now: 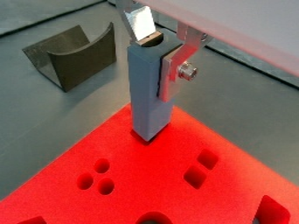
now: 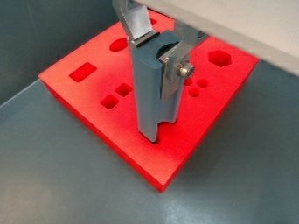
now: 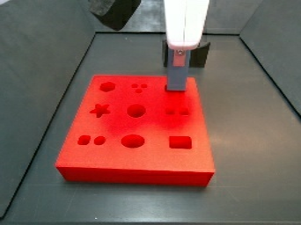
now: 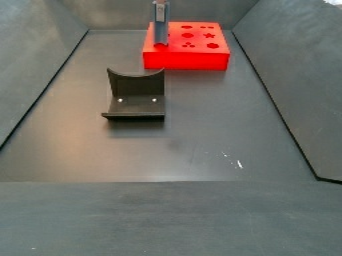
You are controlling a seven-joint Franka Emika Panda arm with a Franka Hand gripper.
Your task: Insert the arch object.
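Observation:
My gripper (image 1: pixel 158 54) is shut on the arch object (image 1: pixel 152 87), a tall blue-grey block held upright between the silver fingers with its semicircular notch down. Its lower end is at the top of the red board (image 1: pixel 117 179), close to an edge and at a hole in the corner. I cannot tell whether it touches. In both wrist views the block (image 2: pixel 152 96) stands over the board (image 2: pixel 82 87). In a side view the gripper (image 3: pixel 185 44) holds the block (image 3: pixel 177 81) at the board's (image 3: pixel 135 165) far edge.
The board has several shaped holes, among them a star (image 3: pixel 99 111) and a square (image 3: pixel 179 141). The dark fixture (image 4: pixel 134 95) stands on the grey floor away from the board (image 4: pixel 201 58), and also shows in a wrist view (image 1: pixel 70 57). Dark walls enclose the floor.

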